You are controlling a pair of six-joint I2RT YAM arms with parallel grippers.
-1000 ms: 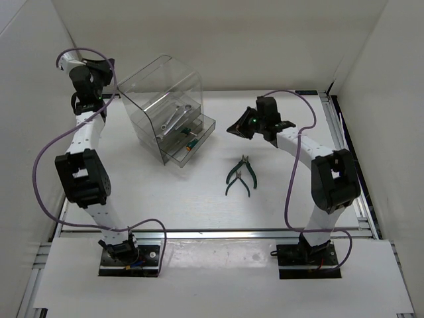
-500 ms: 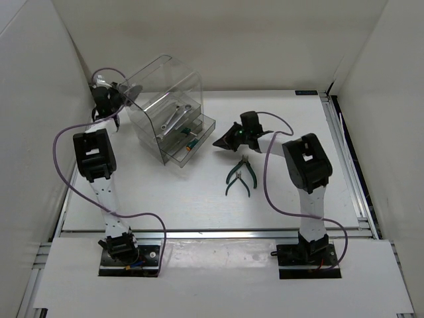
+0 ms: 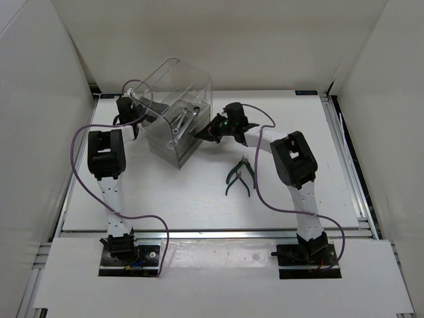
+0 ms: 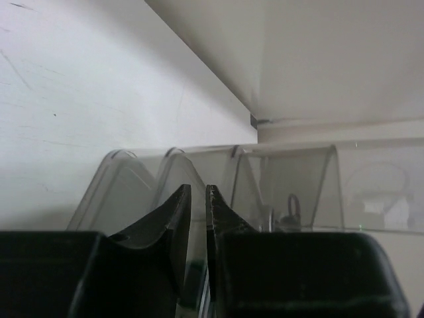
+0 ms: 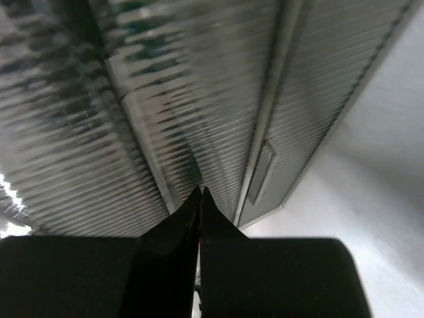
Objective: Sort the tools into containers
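White tabletop [image 3: 165,192] bears the small green-handled pliers [image 3: 239,177], handles nearward, lying near-right of the right end effector [image 5: 200,193], whose fingers are closed at the drawer fronts of the clear plastic drawer cabinet [image 3: 179,83]; the right arm is nearer. Left end effector [image 4: 197,192] shows a mere slit at the cabinet's shell; whether it pinches cannot be told.

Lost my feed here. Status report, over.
Left gripper near shut at cabinet rear shell. Right gripper shut, tips at drawer fronts. Pliers loose on table, unsorted. Nothing blocking them.
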